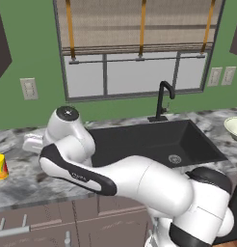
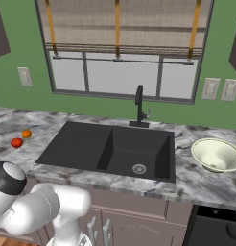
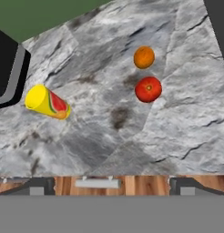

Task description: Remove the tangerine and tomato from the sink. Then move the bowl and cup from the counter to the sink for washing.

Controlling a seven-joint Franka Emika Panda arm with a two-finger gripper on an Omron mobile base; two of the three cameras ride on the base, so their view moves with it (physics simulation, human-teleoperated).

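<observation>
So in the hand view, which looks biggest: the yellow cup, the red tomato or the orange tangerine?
1. Yellow cup with the red mark.
2. Glossy red tomato.
3. Small orange tangerine, slightly smaller, though it may just lie farther from the camera.

The sink (image 1: pixel 154 140) sits in the counter (image 1: pixel 29 181) under the window (image 1: pixel 135 72) — its black faucet (image 1: pixel 164 99) rises at the basin's back edge and its drain (image 1: pixel 174 158) shows on the floor. Well left of the sink stands the yellow cup (image 1: pixel 0 167); right of it — the bowl (image 1: pixel 234 128). The white arm (image 1: pixel 130 181) bends across the sink's front.
</observation>
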